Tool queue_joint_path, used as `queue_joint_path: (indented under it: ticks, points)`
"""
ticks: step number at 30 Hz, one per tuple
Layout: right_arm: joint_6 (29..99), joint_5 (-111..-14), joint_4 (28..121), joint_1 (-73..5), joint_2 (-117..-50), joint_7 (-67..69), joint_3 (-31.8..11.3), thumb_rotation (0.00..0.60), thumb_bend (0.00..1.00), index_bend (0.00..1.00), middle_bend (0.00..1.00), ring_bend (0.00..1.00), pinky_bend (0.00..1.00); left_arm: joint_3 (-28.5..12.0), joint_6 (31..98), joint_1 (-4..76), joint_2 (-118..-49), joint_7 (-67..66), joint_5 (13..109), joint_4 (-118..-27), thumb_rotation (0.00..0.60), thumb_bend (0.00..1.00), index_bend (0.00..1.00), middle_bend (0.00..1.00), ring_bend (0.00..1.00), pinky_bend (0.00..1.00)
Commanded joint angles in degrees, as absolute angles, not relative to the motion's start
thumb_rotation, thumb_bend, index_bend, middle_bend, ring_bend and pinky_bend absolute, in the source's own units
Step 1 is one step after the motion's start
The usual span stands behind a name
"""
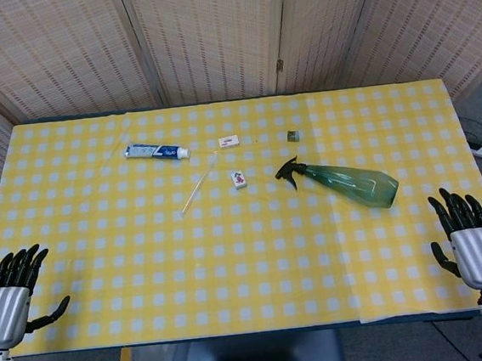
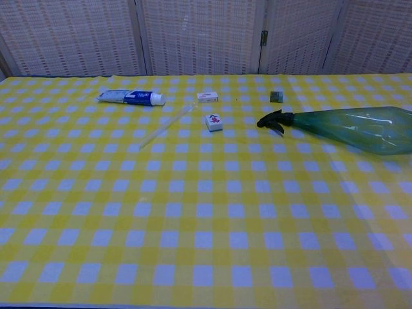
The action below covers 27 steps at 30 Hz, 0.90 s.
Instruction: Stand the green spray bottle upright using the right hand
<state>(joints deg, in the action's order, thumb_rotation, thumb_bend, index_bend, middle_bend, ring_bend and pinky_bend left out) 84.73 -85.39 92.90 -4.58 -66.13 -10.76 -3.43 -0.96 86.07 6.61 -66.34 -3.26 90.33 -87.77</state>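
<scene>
The green spray bottle point(image 1: 350, 182) lies on its side on the yellow checked tablecloth, right of centre, its black nozzle pointing left. In the chest view the spray bottle point(image 2: 360, 128) reaches to the right edge. My right hand point(image 1: 471, 242) rests at the table's near right corner, fingers spread, holding nothing, well short of the bottle. Over at the near left corner, my left hand point(image 1: 11, 292) is also open and empty. Neither hand shows in the chest view.
A toothpaste tube point(image 1: 156, 152) lies at the back left. A thin clear rod point(image 1: 199, 184), a white eraser-like block point(image 1: 230, 141), a small tile point(image 1: 238, 179) and a small dark cube point(image 1: 292, 136) lie near the middle. Woven screens stand behind the table point(image 1: 250, 273).
</scene>
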Motion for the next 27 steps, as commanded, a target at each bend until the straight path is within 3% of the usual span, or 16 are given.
queue_joint_path:
  ticks: [1, 9, 13, 20, 27]
  points:
    - [84.9, -85.3, 92.9, -4.5, -66.2, -11.2, -3.5, 0.6, 0.45, 0.0, 0.0, 0.0, 0.0, -0.9, 86.2, 6.5, -66.3, -3.2, 90.4, -87.9, 0.301, 0.32, 0.0, 0.07, 0.04, 0.0]
    - [84.3, -85.2, 93.9, -4.7, -65.6, -7.6, -3.7, 0.6, 0.45, 0.0, 0.0, 0.01, 0.0, -0.9, 85.7, 7.0, -66.1, -2.0, 90.7, -88.1, 0.301, 0.32, 0.0, 0.07, 0.04, 0.0]
    - [81.0, -82.8, 96.0, -7.4, -64.7, -7.4, -6.0, 0.6, 0.45, 0.0, 0.0, 0.02, 0.0, -1.0, 85.0, 7.0, -65.9, -1.2, 89.6, -88.0, 0.303, 0.33, 0.0, 0.07, 0.04, 0.0]
    - [64.5, -65.0, 100.2, -19.8, -62.7, -14.0, -16.1, 0.6, 0.39, 0.0, 0.0, 0.02, 0.0, -1.3, 85.1, 6.6, -64.4, 0.8, 88.7, -89.4, 0.308, 0.33, 0.0, 0.07, 0.04, 0.0]
    - [58.2, -44.0, 97.8, -32.1, -68.9, -31.2, -18.7, 0.6, 0.36, 0.0, 0.0, 0.03, 0.0, -0.9, 85.4, 6.4, -63.4, 3.8, 89.3, -89.0, 0.309, 0.33, 0.0, 0.07, 0.04, 0.0]
